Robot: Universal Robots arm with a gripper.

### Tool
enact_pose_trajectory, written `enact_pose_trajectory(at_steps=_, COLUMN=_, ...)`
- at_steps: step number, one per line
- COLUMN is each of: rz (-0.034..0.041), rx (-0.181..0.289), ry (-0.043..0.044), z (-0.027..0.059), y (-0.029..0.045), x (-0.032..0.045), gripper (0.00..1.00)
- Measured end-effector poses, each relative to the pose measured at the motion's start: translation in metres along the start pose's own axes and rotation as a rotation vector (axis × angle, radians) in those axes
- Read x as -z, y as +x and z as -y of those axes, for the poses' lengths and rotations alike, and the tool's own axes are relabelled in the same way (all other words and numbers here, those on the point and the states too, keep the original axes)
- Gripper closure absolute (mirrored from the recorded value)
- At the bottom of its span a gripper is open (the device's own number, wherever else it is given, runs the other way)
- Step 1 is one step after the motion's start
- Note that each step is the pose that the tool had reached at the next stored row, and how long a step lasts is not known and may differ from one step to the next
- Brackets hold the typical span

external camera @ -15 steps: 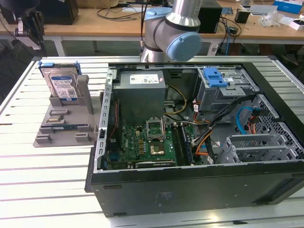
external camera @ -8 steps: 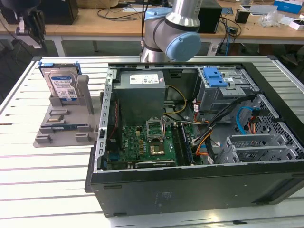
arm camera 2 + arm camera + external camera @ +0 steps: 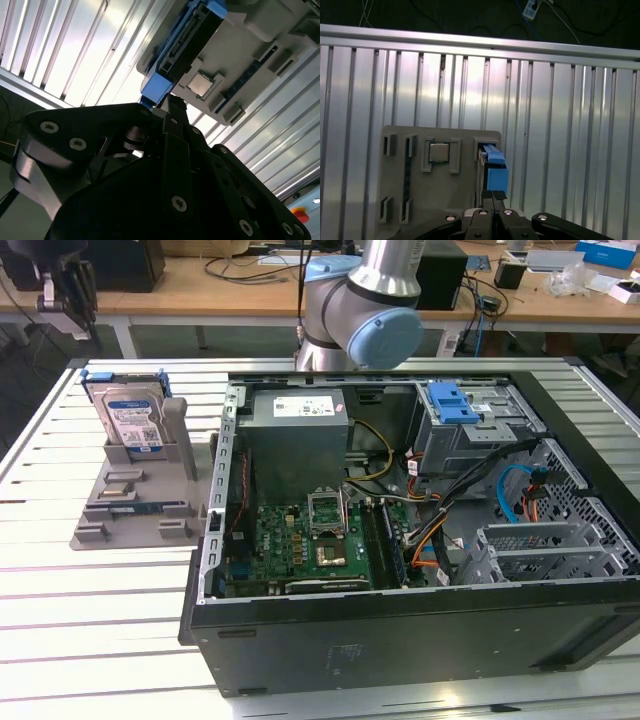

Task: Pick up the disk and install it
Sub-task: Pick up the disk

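Pick-up step: my tool (image 3: 493,195), pressed together, hovers over the disk (image 3: 496,174) standing in its grey holder (image 3: 445,197), so gripping calls for spreading first

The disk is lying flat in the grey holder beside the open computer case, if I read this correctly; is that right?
Not quite. The disk stands upright on edge in the grey holder, not flat; the exterior view shows it. The holder is indeed beside the open computer case.
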State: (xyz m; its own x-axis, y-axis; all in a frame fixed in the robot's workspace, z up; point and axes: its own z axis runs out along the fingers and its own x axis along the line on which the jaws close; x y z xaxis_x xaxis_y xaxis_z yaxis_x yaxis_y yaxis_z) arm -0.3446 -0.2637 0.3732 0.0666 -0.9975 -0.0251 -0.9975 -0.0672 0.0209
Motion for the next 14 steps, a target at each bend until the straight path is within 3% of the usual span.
enact_pose_trajectory(at_steps=14, rz=-0.0001, rx=0.0, ry=-0.0001, z=0.0042, y=-0.0181, x=-0.0004, gripper=0.89)
